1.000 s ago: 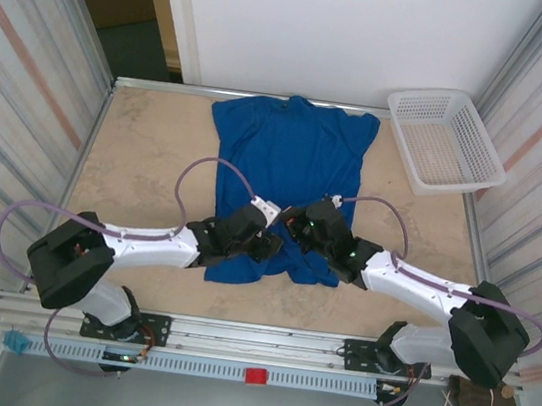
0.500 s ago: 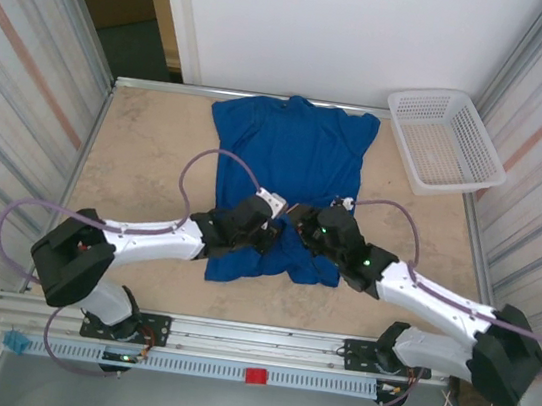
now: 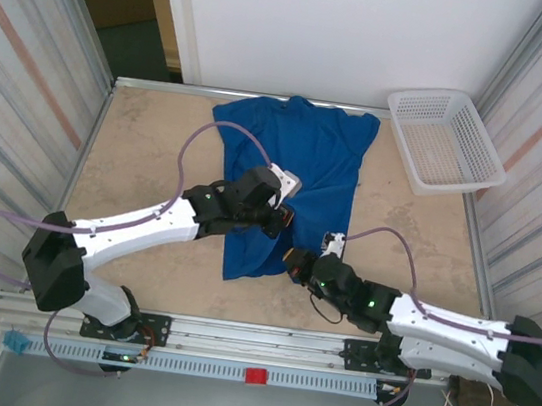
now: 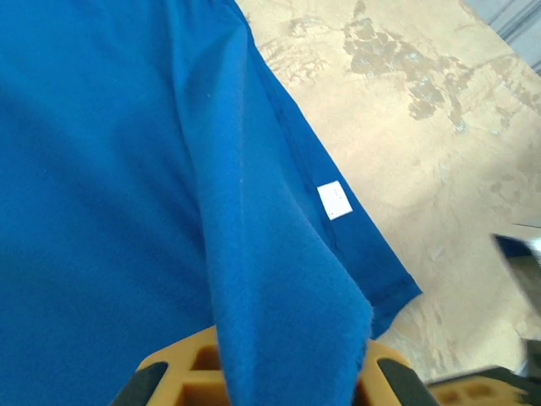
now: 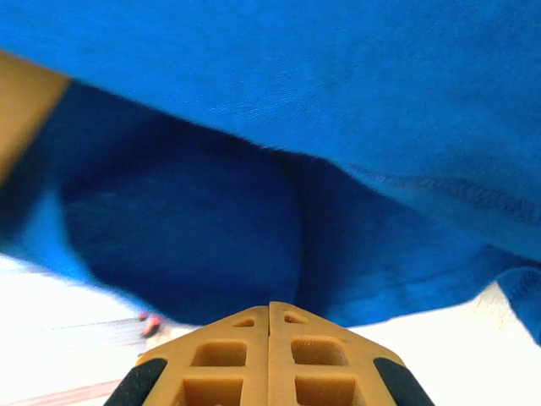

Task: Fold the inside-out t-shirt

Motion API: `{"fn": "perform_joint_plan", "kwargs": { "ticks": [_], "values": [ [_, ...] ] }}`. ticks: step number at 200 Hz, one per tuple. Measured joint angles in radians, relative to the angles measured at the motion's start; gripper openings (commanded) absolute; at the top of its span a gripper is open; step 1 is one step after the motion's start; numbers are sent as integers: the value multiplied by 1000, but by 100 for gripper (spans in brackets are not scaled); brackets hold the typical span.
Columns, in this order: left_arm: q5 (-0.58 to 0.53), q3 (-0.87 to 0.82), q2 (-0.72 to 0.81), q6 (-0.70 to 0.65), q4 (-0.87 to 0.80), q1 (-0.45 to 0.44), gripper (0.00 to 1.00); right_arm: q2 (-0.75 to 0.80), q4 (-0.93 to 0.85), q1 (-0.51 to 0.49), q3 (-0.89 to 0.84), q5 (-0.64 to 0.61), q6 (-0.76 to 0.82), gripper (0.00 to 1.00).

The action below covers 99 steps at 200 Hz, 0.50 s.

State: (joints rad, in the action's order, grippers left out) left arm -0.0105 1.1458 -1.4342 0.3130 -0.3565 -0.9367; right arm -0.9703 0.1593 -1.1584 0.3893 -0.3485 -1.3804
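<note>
Both arms have shifted over the last second: the left tool (image 3: pixel 281 221) has carried its pinch of cloth away from the near edge toward the shirt's middle, while the right tool (image 5: pixel 270 338) has drawn back toward the near edge. The left tool is clenched on a fold of the inside-out t-shirt (image 3: pixel 298 151), blue cloth draping over its fingers. The right tool is clenched too, with no cloth seen between its tips, just beside the near hem. Around them the shirt lies on the bench (image 3: pixel 148 145), collar toward the far edge, its near part pulled narrow, a white label (image 4: pixel 336 200) at the side seam. A first fold seems under way; next, the right tool likely needs a fresh hold on the hem so both sides travel together
</note>
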Motion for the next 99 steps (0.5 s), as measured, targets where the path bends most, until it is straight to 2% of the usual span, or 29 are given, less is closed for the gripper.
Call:
{"fn": "perform_joint_plan", "kwargs": {
  "ticks": [29, 64, 99],
  "values": [
    [43, 72, 16, -7, -82, -4, 0, -177, 162, 6, 0, -73, 86, 0],
    [104, 178, 35, -2, -153, -31, 0, -347, 376, 28, 3, -131, 269, 0],
    [139, 279, 35, 2, -209, -41, 0, -460, 498, -21, 45, -180, 419, 0]
  ]
}}
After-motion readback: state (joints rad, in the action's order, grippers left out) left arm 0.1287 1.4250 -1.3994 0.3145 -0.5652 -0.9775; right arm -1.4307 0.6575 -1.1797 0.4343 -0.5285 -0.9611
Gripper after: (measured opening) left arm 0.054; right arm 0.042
